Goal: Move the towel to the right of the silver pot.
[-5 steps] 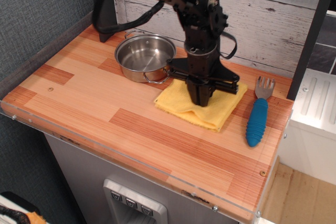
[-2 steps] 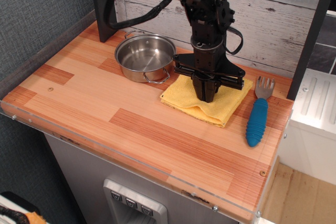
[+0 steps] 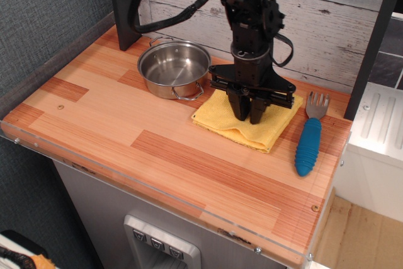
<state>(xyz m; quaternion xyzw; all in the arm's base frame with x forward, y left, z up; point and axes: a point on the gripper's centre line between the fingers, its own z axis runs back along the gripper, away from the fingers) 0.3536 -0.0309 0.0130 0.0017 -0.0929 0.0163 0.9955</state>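
You see a wooden table (image 3: 126,127) filling most of the view, with a whitewashed plank wall (image 3: 327,23) behind it at 12 o'clock. The black robot arm (image 3: 249,11) comes down from the top and points straight at the cloth. Its gripper (image 3: 250,118) stands with its two fingers a little apart, a narrow gap between them, tips on or just above the towel and gripping nothing. The towel (image 3: 252,121) lies flat on the table, folded, at about 4 o'clock from the silver pot (image 3: 174,67), just beside it, its near corner close to the pot's front wire handle. The pot sits upright toward the back of the table. At 3 o'clock from the towel, just beside its edge, lies a fork (image 3: 311,135) with a blue handle, prongs pointing to the wall.
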